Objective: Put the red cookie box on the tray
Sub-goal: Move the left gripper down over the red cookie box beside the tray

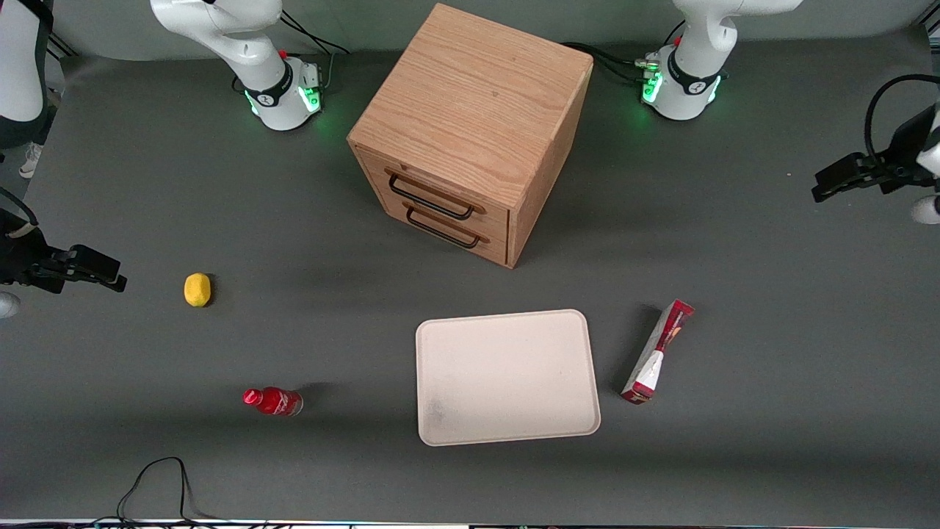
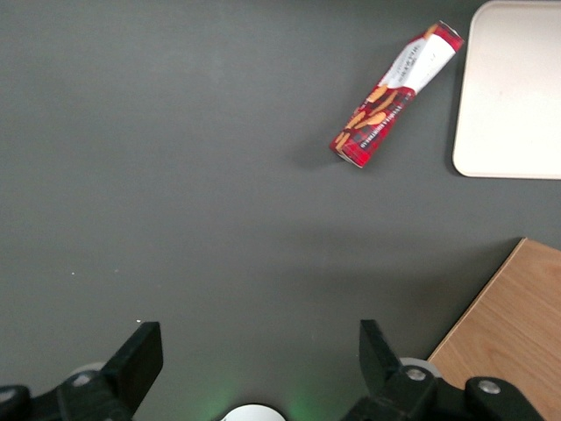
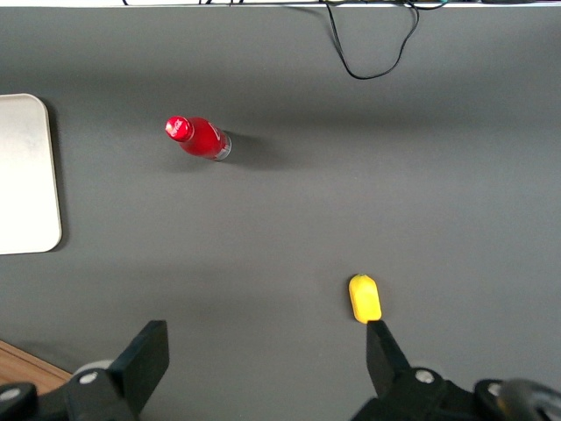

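With the gripper [image 2: 254, 364] held wide open, empty and well apart from the red cookie box [image 2: 394, 95], which lies on the table just beside the tray [image 2: 513, 96], the slim box could be knocked askew if the fingers are lowered across its length.

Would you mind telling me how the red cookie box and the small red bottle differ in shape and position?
The red cookie box is a slim, long carton with a white patch; the red bottle is short, rounded and capped. The box lies close beside the tray, toward the working arm's end; the bottle lies apart from it, toward the parked arm's end. Both are red. The gripper hangs open above bare table.
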`<state>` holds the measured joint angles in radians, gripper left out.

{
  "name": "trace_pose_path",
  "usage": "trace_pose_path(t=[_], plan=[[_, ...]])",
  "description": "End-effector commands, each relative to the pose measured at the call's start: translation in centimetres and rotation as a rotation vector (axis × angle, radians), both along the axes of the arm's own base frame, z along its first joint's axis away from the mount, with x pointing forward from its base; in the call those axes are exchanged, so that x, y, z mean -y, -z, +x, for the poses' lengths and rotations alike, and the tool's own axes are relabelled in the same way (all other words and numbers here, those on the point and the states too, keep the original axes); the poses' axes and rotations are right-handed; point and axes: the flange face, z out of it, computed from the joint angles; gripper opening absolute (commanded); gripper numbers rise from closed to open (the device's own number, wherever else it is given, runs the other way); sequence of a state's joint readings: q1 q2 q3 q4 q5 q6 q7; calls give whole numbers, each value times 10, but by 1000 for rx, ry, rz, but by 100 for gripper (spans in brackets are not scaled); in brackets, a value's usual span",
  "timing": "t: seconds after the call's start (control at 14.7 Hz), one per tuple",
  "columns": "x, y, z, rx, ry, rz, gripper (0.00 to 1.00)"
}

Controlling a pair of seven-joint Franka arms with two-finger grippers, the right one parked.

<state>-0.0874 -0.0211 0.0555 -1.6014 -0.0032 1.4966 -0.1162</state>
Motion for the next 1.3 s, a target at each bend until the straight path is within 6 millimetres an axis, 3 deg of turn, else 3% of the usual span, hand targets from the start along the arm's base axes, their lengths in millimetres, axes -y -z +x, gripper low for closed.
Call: trace_pose_path(t=[0.0,0.27,0.41,0.61,0.82,1.23], plan=[[47,13,12,-4,109,15,97],[84,54,53,31,473,-16,98],[92,92,75,21,510,-24,98],[132,153,102,-26,578,-27,98],[152,209,116,-32,623,14,98],[154,308,120,12,630,27,97]])
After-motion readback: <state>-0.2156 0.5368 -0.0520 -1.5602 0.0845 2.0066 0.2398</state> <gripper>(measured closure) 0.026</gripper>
